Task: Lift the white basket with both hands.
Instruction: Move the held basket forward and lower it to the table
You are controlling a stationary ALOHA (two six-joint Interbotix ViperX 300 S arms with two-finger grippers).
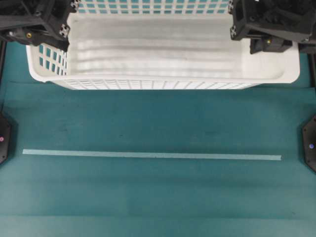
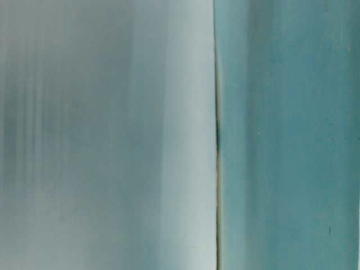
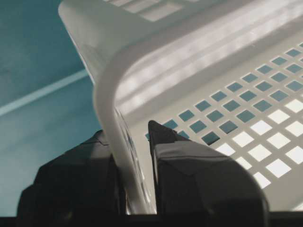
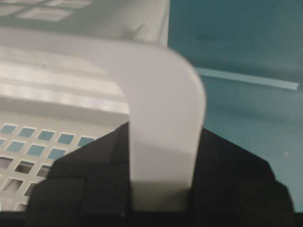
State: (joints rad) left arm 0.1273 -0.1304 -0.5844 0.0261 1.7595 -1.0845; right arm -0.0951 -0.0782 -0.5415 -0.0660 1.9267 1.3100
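1. White basket [image 1: 173, 54], the large rectangular plastic one with a rounded rim and walls pierced by rows of small rectangular holes, is sitting at the top of the overhead view, over the teal cloth-covered table [image 1: 158, 197]. The black lattice-framed left gripper [image 1: 52, 30] is reaching onto its left end and the matching right gripper [image 1: 256, 30] onto its right end. A thin pale strip of tape [image 1: 152, 155] is running across the cloth, well apart from the basket.

2. From table level, a blurred pale surface is filling the left half of the view and teal the right half; I cannot tell what either one is.

3. In the left wrist view, the left gripper [image 3: 135, 182] is pinching the basket [image 3: 213, 71] wall between its two black fingers [image 3: 199, 184], one outside and one inside the perforated wall, just under the rounded rim.

4. In the right wrist view, the right gripper [image 4: 161, 182] is clamping the broad rounded rim of the basket [image 4: 161, 123], with black fingers [image 4: 232, 189] pressing on either side of it and the tape strip [image 4: 246, 78] lying on the teal cloth beyond.
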